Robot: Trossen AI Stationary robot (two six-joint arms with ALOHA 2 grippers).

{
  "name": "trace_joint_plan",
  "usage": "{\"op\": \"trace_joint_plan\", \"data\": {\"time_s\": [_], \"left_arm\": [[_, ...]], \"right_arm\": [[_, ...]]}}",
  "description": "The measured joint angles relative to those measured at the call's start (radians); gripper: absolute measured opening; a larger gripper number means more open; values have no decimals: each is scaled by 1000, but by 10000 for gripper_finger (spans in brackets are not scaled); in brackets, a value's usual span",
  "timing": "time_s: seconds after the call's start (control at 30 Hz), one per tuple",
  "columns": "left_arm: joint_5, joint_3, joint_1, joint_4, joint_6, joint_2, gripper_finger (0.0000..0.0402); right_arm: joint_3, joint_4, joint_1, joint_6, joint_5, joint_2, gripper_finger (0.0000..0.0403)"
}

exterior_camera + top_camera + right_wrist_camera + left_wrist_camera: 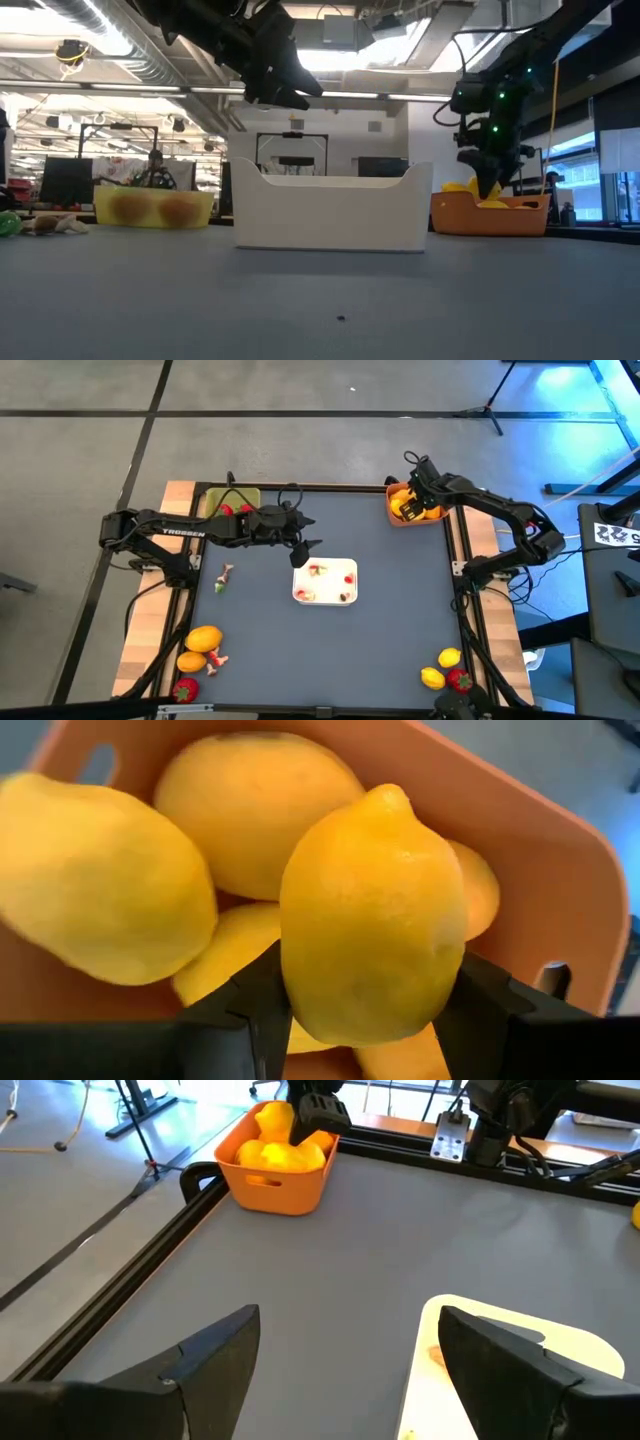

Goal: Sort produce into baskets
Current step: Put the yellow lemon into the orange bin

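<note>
My right gripper (410, 506) is over the orange basket (432, 517) at the table's far right and is shut on a yellow lemon (370, 910). Several more yellow fruits (95, 890) lie in that basket under it. My left gripper (300, 546) is open and empty above the table, just behind the white tray's left part. The yellow-green basket (212, 500) at the far left holds red strawberries (234, 509). Loose fruits lie at the near left (204, 638) and the near right (450, 657). My right gripper pinches the lemon between its two fingers, which lie on the lemon's two opposite sides (300, 990) toward its blunt end. The fingers come from above, pointing down into the orange basket. The lemon's pointed tip (388, 792) faces away from the gripper, toward the fruits below.
The white tray holds small scraps. A pink-red scrap (222, 577) lies left of the tray. Near left: a yellow-orange fruit, an orange one (190, 660) and a strawberry (185, 688). Near right: two yellow fruits and a strawberry (459, 680). Black rails edge the table.
</note>
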Motion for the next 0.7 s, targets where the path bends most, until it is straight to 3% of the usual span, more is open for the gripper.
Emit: {"op": "trace_joint_plan", "data": {"time_s": [0.4,0.7], "left_arm": [[0,0,0,0,2,0,302],[0,0,0,2,20,0,302]], "right_arm": [[54,-94,15,-41,7,-14,293],[94,-264,195,57,-11,-145,305]]}}
